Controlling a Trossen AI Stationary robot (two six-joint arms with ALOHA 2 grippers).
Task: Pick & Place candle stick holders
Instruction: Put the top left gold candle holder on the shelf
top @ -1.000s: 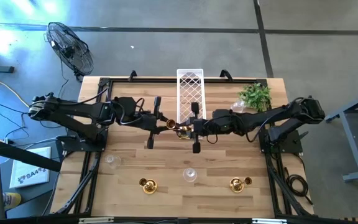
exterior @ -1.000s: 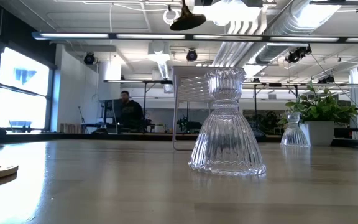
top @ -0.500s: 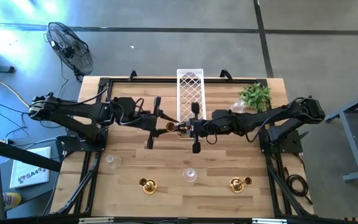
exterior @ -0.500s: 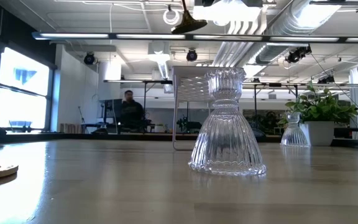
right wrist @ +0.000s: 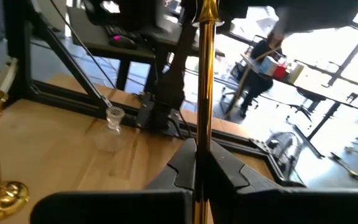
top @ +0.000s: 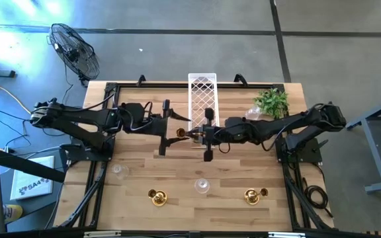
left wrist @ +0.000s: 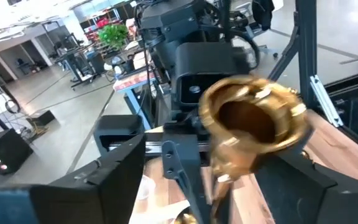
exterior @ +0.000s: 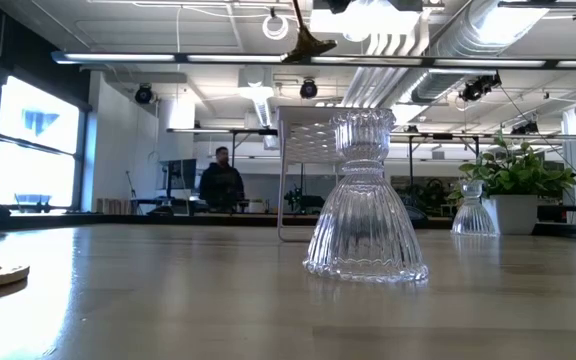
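Note:
A tall gold candle stick holder [top: 188, 135] hangs high over the table's middle. My right gripper [top: 199, 136] is shut on its slim stem. Its cup [left wrist: 253, 121] sits between the open fingers [left wrist: 120, 171] of my left gripper [top: 176, 132], which stand on either side of it without touching. Its round base [exterior: 306, 45] shows at the top of the low view. Two more gold holders [top: 156, 196] [top: 253, 194] stand on their bases near the front edge. Clear glass holders stand at the front middle [top: 202, 186], the left [top: 119, 170] and by the plant [top: 253, 116]. My right gripper pinches the slim stem [right wrist: 205, 124] between its two fingers [right wrist: 185, 165]. The fingers come level from the table's right and lie across the stem. The holder is lifted clear of the table, about upright, with its cup up and its base down.
A white lattice tray [top: 202, 99] lies at the far middle, just behind both grippers. A small green plant [top: 272, 101] stands at the far right. A person [exterior: 220, 185] is in the room beyond the table.
My left gripper has opened and let go of the tall holder's cup. Its fingers now stand apart on either side of the cup. The holder stays lifted in my right gripper, which has kept its place.

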